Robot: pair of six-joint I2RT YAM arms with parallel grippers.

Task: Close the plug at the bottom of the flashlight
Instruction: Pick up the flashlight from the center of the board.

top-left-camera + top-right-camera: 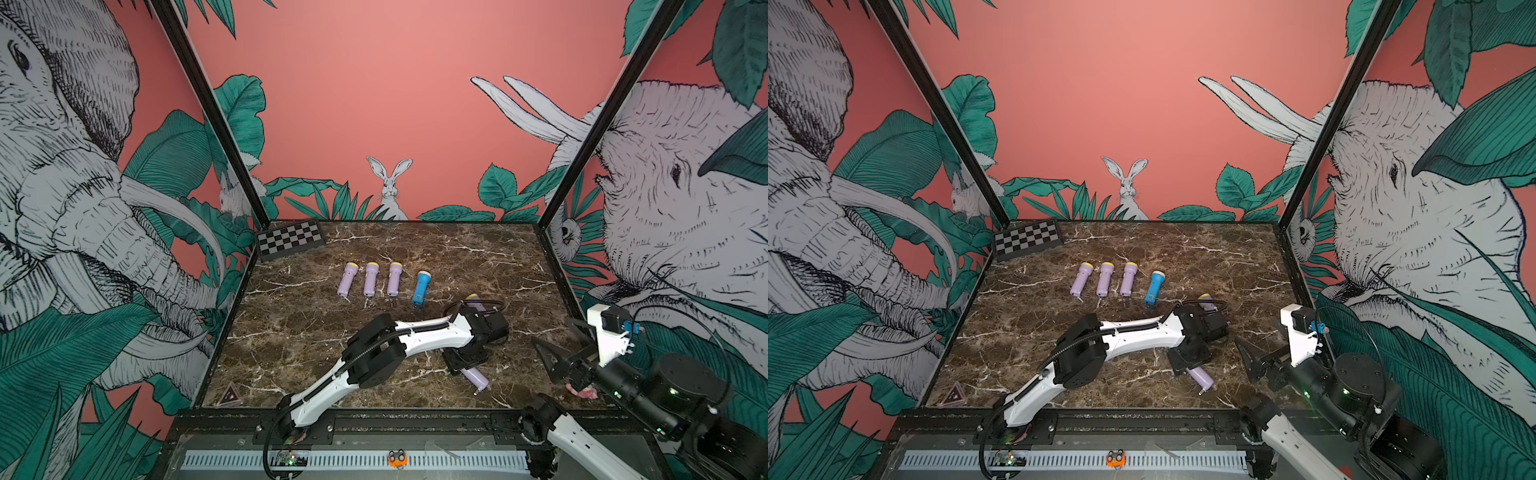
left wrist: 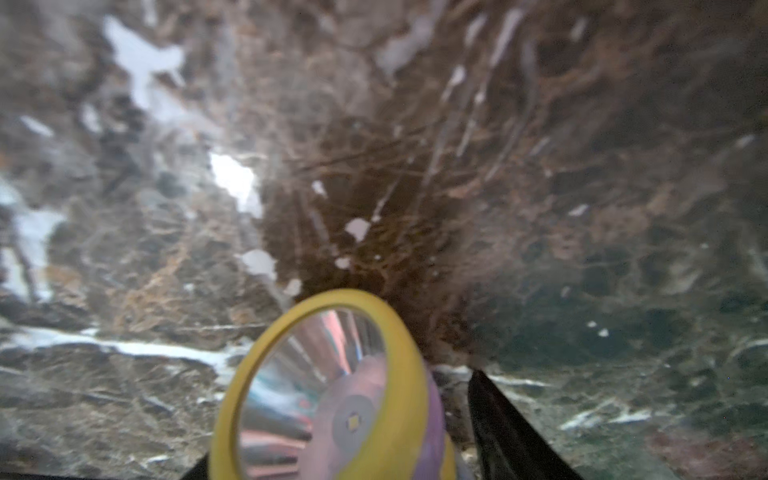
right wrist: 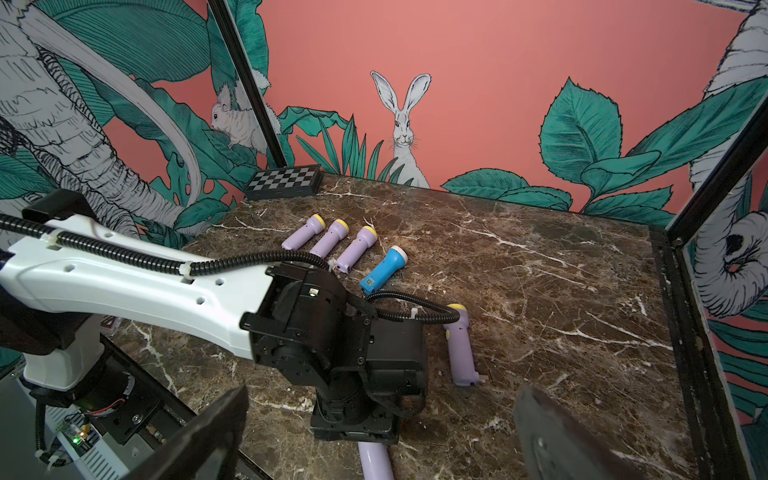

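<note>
Heads up, the flashlight [image 1: 474, 377] you care about lies low and right of centre in both top views. Its long axis slants from upper left to lower right, with the head tucked under your left gripper [image 1: 465, 360] and the plug [image 1: 478, 390] poking out at the bottom end. The left wrist view has the fingers [image 2: 507, 424] either side of the yellow rim [image 2: 401, 332], but I can't tell if they're actually pinching it. Your right gripper [image 1: 552, 332] hangs wide open and empty off to the right, so I'd say the left is the nearer one for that plug.
</note>
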